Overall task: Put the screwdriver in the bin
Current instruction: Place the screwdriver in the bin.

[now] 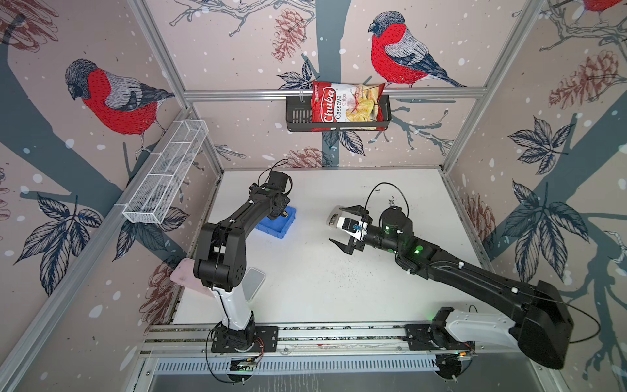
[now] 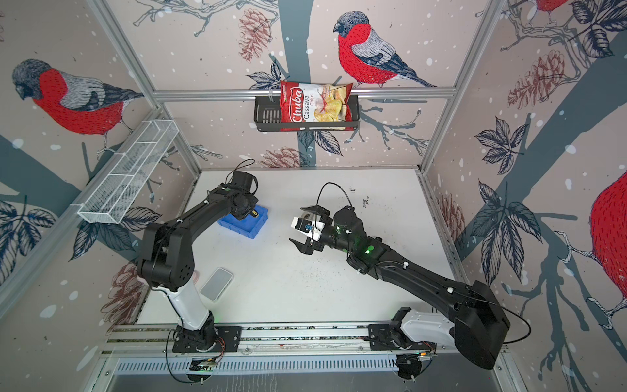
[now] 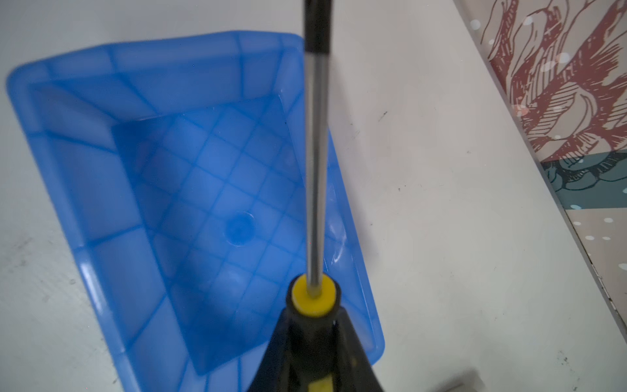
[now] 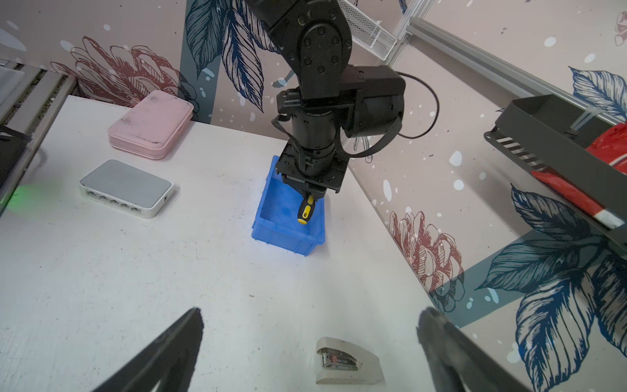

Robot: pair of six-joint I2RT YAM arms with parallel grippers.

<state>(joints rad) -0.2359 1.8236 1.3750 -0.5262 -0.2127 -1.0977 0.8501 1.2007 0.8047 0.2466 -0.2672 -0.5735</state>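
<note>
- Left gripper (image 4: 306,191) is clamped on the black-and-yellow handle of the screwdriver (image 3: 315,169) and holds it above the bin (image 3: 84,169), which has nothing else in it.
- In the left wrist view the shaft runs over one side wall of the bin, and its dark tip reaches past the rim. If it is released like this, I judge the tool could land across that wall or slide out onto the table (image 4: 101,271).
- With its low flared walls the bin looks light, so a knock on the rim could skid or tip it.
- In the right wrist view the handle's butt hangs over the inside. That may pull the tool in, but it is not certain.
- Right gripper (image 4: 310,310) hovers with jaws wide apart over the stapler (image 4: 346,361), well apart from the bin, so a clash seems unlikely.
</note>
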